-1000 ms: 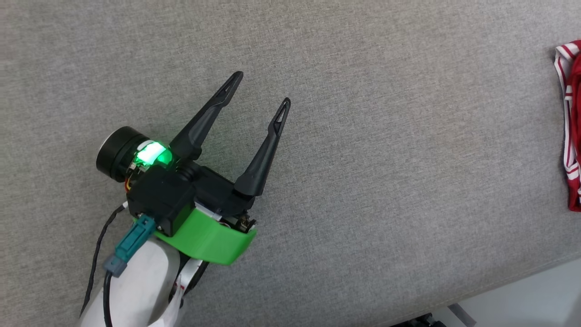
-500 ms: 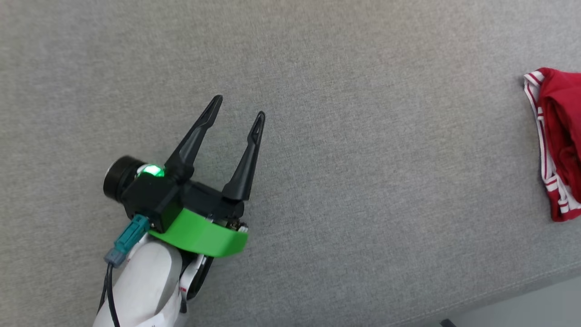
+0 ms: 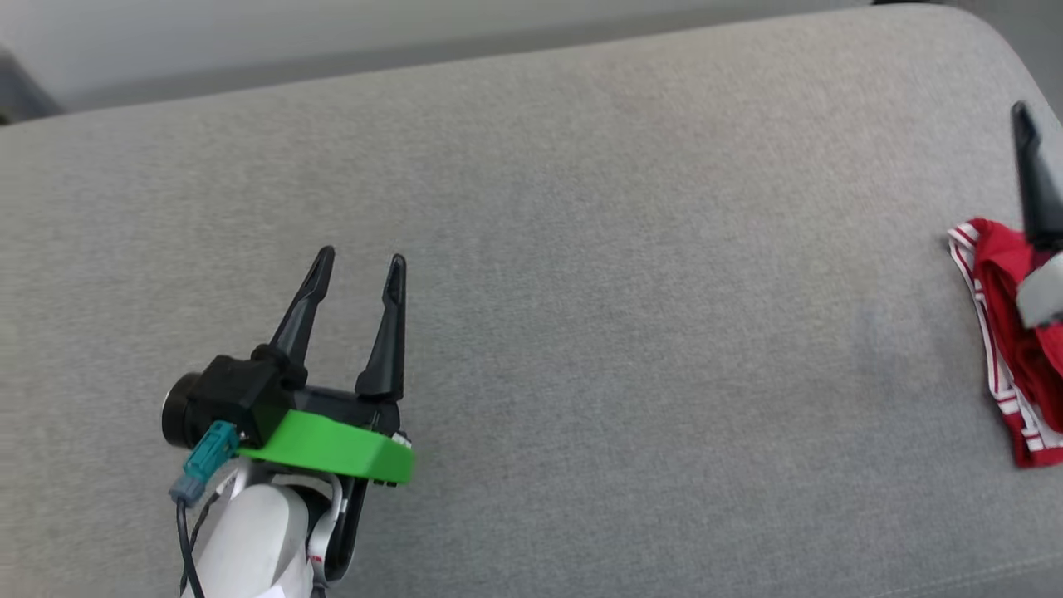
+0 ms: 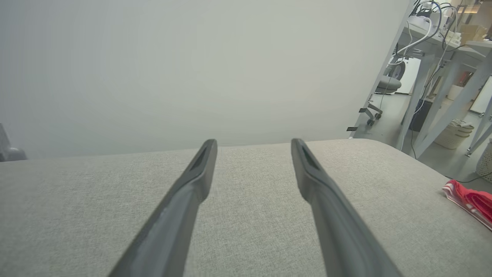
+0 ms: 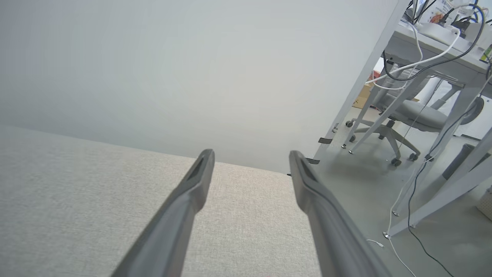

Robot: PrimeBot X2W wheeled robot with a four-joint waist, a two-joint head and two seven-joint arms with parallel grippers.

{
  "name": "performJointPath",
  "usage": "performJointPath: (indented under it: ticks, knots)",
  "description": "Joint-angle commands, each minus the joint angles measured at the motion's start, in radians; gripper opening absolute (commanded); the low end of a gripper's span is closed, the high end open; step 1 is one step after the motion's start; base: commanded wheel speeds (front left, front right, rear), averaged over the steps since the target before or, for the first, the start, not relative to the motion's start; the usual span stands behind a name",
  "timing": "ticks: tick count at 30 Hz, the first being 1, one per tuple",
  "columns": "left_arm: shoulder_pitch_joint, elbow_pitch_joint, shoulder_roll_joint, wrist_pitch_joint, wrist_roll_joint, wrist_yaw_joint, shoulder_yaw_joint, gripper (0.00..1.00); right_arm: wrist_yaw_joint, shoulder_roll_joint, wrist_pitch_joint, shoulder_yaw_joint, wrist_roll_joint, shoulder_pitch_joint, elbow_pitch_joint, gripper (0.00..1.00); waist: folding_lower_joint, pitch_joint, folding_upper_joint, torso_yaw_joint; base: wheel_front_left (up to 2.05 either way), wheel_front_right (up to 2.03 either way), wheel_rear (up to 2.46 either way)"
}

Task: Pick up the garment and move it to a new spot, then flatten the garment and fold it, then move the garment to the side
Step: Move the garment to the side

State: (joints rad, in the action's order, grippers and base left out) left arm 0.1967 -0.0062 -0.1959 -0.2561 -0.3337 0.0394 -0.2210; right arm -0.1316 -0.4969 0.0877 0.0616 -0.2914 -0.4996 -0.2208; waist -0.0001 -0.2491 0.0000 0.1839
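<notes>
Red folded garment (image 3: 1007,332) with red-and-white striped trim lies at the right end of the grey woven upholstered surface (image 3: 623,349), any print hidden in its folds. At near left, well apart from it, the black two-fingered left gripper (image 3: 361,259) with a green collar spreads its jaws wide, empty. The dark-fingered right gripper (image 5: 250,153) is likewise wide and empty, one finger (image 3: 1034,183) crossing the garment. Farther off stand a pale wall (image 4: 192,57) and, far right, a grey wheeled office chair (image 5: 407,115).
</notes>
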Motion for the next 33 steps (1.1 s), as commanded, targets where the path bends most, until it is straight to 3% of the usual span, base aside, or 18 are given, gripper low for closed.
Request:
performJointPath:
  ticks: [1,10,20,33]
  knots:
    - [-0.022,0.009,0.010,-0.005,0.004,-0.007,0.010,1.00,0.001,0.028,-0.005,-0.016,-0.005,0.049,0.043,1.00,0.0001,0.088,0.0000,-0.085,0.00,0.00,0.00]
    - [-0.100,0.051,0.062,-0.006,0.027,0.013,0.073,1.00,0.001,0.222,0.018,-0.067,0.030,0.298,0.243,1.00,0.0001,0.140,0.0000,-0.142,0.00,0.00,0.00]
    - [-0.144,0.102,0.102,-0.006,0.065,0.059,0.119,1.00,0.001,0.349,0.148,-0.047,0.038,0.443,0.203,1.00,0.0001,0.173,0.0000,-0.166,0.00,0.00,0.00]
    - [-0.164,0.112,0.135,-0.006,0.103,0.083,0.165,1.00,0.001,0.363,0.170,-0.018,0.071,0.461,0.167,1.00,0.0001,0.193,0.0000,-0.169,0.00,0.00,0.00]
